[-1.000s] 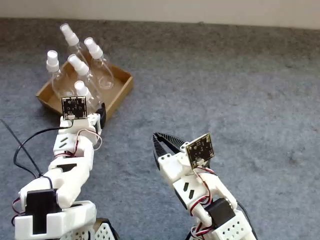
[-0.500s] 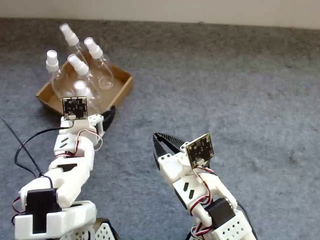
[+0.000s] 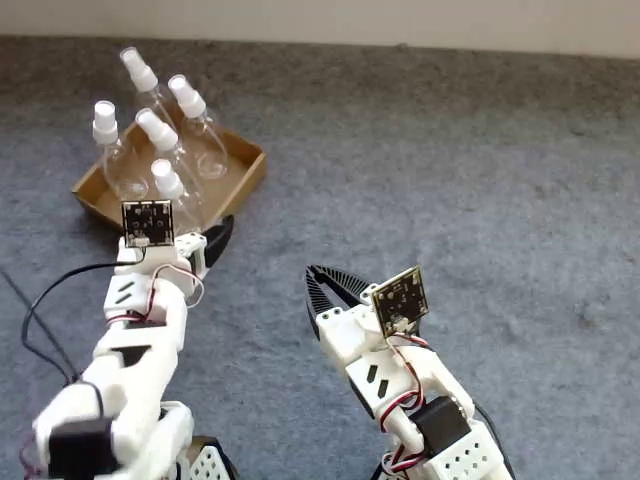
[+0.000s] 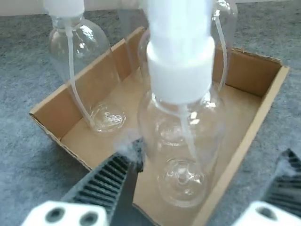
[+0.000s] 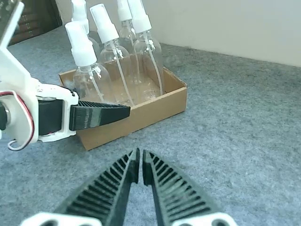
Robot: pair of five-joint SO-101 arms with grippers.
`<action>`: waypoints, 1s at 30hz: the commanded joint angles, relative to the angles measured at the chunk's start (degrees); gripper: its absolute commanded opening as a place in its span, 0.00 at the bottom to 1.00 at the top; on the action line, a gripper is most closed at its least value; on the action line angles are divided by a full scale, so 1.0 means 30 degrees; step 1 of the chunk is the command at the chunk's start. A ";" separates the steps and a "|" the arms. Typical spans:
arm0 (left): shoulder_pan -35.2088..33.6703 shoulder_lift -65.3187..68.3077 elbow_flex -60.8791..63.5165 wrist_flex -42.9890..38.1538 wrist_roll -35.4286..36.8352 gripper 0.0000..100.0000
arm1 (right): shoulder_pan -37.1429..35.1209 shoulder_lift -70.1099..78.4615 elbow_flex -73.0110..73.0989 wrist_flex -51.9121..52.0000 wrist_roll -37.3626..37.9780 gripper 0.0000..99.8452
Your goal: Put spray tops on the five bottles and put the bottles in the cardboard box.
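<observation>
While all 5 bottles (image 3: 165,140) are standing, spray tops on, inside the cardboard box (image 3: 243,185), the left gripper (image 3: 200,236) is hovering at its near wall, jaws apart either side of the nearest bottle (image 4: 181,141), not touching it. The right gripper (image 5: 140,165) is sitting closed, well apart from the box. Probably light, rigid and slippery, each bottle is calling for a grip around its body, not its spray top (image 4: 178,66).

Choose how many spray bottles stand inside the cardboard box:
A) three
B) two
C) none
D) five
D: the high view shows five spray bottles, each with a white spray top, standing inside the cardboard box.
</observation>
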 commanded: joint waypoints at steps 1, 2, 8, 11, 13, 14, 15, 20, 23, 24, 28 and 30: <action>-0.0601 -0.4147 -0.0103 0.4337 -0.1729 0.38 | -0.0015 -0.0132 0.2330 -0.0015 0.0147 0.01; -0.0777 -0.5143 -0.0103 0.5245 -0.1934 0.38 | -0.0015 -0.0132 0.2330 -0.0015 0.0147 0.01; -0.1802 -1.2791 -0.1216 1.4447 -0.2022 0.38 | -0.0015 -0.0132 0.2330 -0.0015 0.0088 0.01; -0.1802 -1.6132 -0.3473 2.0220 -0.2022 0.38 | -0.0015 -0.0132 0.2330 0.0015 0.0088 0.01; -0.1744 -1.7216 -0.4762 2.2769 -0.2022 0.38 | -0.0015 -0.0103 0.2330 0.0015 0.0059 0.01; -0.1744 -1.7275 -0.5348 2.3707 -0.2022 0.38 | -0.0015 -0.0103 0.2330 0.0073 0.0059 0.01; -0.1744 -1.7187 -0.5875 2.4469 -0.2022 0.38 | -0.0015 -0.0103 0.2330 0.0278 0.0059 0.01; -0.1685 -1.6864 -0.8747 2.9070 -0.2022 0.26 | -0.0015 -0.0161 0.2330 0.0484 0.0117 0.01; -0.0952 -1.7421 -1.1355 3.1883 -0.2022 0.11 | -0.0015 -0.0161 0.2330 0.0484 0.0117 0.01; -0.0571 -1.7626 -1.1971 3.2557 -0.2022 0.06 | -0.0015 -0.0161 0.2330 0.0484 0.0117 0.01; 0.1773 -1.8388 -1.3553 3.4842 -0.2022 0.02 | -0.0015 -0.0161 0.2330 0.0484 0.0147 0.01; 0.3092 -1.8799 -1.3641 3.6044 -0.2051 0.01 | -0.0015 -0.0132 0.2300 0.0513 0.0147 0.01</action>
